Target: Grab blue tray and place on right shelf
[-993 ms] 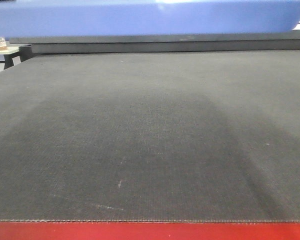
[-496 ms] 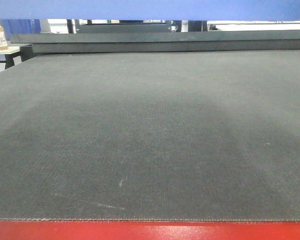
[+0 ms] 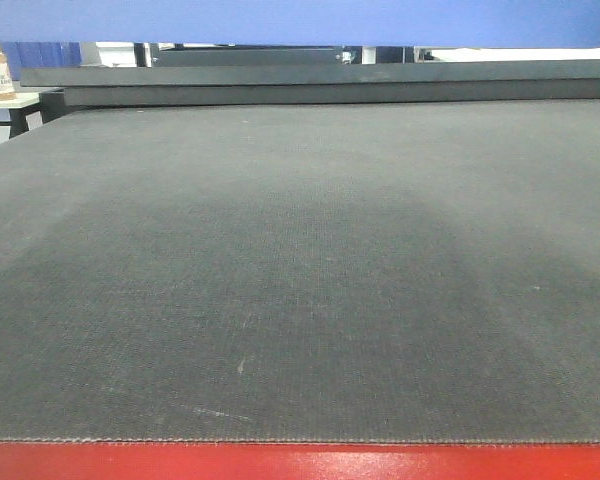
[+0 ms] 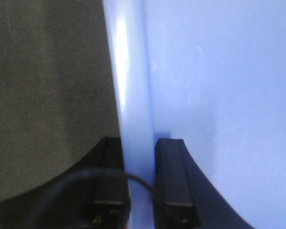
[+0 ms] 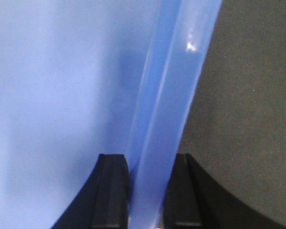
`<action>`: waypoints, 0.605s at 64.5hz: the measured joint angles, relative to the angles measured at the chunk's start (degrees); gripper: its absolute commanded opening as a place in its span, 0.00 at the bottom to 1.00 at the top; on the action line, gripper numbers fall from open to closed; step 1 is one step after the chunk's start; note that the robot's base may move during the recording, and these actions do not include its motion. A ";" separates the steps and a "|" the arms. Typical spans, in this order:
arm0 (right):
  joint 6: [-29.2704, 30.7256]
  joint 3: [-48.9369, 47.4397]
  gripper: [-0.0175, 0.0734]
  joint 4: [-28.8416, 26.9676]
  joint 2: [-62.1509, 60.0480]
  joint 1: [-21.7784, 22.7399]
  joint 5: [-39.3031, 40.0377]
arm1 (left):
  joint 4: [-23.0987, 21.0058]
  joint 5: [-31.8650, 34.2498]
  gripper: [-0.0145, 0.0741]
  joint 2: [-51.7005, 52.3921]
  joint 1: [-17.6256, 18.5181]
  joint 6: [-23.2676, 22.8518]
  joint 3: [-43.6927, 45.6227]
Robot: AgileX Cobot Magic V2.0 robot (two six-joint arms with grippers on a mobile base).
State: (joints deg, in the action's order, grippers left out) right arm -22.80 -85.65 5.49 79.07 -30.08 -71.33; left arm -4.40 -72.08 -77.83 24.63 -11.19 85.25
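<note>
1. Left wrist view: left gripper point(image 4: 139, 143) is clamping the blue tray point(image 4: 219, 95) by its rim, one finger on each side.
2. Right wrist view: right gripper point(image 5: 148, 160) is pinching the opposite rim likewise.
3. Front view: blue tray is hanging above the dark tabletop point(image 3: 300, 280), along the frame's top edge.

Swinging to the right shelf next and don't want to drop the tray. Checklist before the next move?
1. Left claw shut on blue tray rim: ok.
2. Right claw shut on tray rim: ok.
3. Tray clear of the dark mat: ok, the front view shows it only along the top edge, above the mat.
4. Tray level: cannot tell.
5. Right shelf and the path to it: cannot tell, in no view.
</note>
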 measured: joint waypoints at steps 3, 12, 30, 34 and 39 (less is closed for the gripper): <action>0.00 0.00 0.26 0.00 0.00 0.00 -0.08 | 0.00 0.00 0.11 0.00 0.00 0.00 0.00; 0.00 0.00 0.26 0.00 0.00 0.00 -0.08 | -0.03 0.00 0.11 0.00 0.00 0.00 0.00; 0.00 0.00 0.26 0.00 0.00 0.00 -0.08 | -0.13 0.00 0.11 0.00 0.00 0.00 0.00; 0.00 0.00 0.26 0.00 0.00 0.00 -0.08 | -0.13 0.00 0.11 0.00 0.00 -0.03 0.00; 0.00 0.00 0.26 0.00 0.00 0.00 -0.08 | -0.13 0.00 0.11 0.00 0.00 -0.03 0.00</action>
State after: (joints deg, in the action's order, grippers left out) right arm -22.80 -85.65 5.49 79.07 -30.08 -71.42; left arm -4.53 -72.08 -77.83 24.63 -11.22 85.25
